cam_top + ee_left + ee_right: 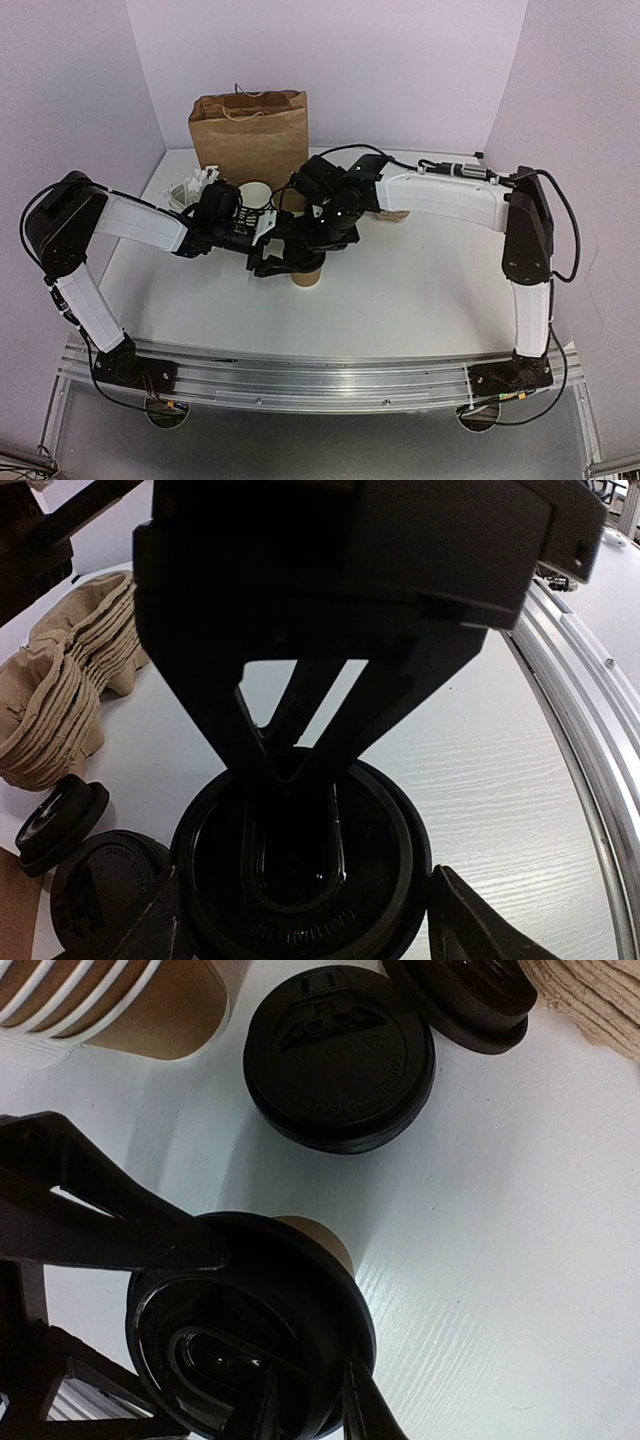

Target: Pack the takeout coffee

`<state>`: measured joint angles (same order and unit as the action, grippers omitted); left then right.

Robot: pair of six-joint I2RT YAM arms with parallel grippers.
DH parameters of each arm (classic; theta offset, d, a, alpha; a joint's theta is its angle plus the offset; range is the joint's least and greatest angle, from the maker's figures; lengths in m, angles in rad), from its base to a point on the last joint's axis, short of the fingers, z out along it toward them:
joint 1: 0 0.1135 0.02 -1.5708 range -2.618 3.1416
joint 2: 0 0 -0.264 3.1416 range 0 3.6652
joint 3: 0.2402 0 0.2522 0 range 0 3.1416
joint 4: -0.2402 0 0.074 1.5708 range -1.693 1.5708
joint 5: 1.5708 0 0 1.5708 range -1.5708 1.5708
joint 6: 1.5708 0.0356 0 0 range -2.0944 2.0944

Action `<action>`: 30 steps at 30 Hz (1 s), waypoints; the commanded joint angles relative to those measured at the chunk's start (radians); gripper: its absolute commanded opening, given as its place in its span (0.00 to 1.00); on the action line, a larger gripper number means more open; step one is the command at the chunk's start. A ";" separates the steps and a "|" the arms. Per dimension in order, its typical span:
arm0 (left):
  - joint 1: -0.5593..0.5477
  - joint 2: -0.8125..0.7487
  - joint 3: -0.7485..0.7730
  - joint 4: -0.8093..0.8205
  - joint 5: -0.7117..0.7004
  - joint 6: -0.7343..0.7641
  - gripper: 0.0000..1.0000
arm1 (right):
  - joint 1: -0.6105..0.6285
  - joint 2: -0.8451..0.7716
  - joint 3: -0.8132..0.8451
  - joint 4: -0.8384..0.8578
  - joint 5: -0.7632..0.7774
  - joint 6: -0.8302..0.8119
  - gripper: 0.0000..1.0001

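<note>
Where both arms converge at mid-table, the takeout coffee [306, 277] stands upright on the white table [430, 290], its long axis vertical and its black lid [300, 905] seated on top. The left gripper [284, 264] reaches in from 9 o'clock. Its fingers [160, 925] lie one on each side of the cup at lid height and appear to press against it, so the cup reads as held from the side. The right gripper [318, 250] comes down over the lid from 1 o'clock. Its fingers [372, 1415] are drawn close together at the lid's rim, but it cannot be told whether they pinch the rim or only bear on it. Spare lids [340, 1055] and a stack of lidless cups [110, 1000] lie near the cup and apart from it. The brown paper bag [250, 130] stands upright at 11 o'clock from the cup, well apart, on the left arm's side of the table. By this reading the left arm is the likelier carrier. The cup would have to travel upright, rise above the bag's top edge and then descend. The right arm, lying across 1 o'clock, would probably need to release the lid before that.
</note>
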<state>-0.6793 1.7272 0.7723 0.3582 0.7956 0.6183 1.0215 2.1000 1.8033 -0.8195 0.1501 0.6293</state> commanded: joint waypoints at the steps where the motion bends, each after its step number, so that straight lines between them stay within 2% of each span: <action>1: -0.019 0.087 -0.041 -0.143 -0.020 -0.028 0.56 | 0.003 0.061 -0.091 0.018 -0.073 0.023 0.19; 9: -0.017 0.099 -0.040 -0.143 -0.013 -0.054 0.56 | -0.016 0.050 -0.130 0.022 -0.095 0.037 0.14; 17: -0.013 0.028 0.059 -0.171 -0.027 -0.148 0.81 | -0.029 0.027 -0.082 -0.004 -0.066 0.040 0.00; 23: -0.014 -0.047 0.103 -0.181 -0.011 -0.184 0.89 | -0.045 0.006 -0.064 -0.047 -0.046 0.025 0.00; 30: -0.013 -0.122 0.114 -0.247 0.026 -0.123 0.97 | -0.055 -0.019 -0.047 -0.072 -0.023 0.007 0.00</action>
<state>-0.6865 1.6851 0.8509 0.1686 0.7934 0.4877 0.9714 2.0640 1.7522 -0.7923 0.1015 0.6665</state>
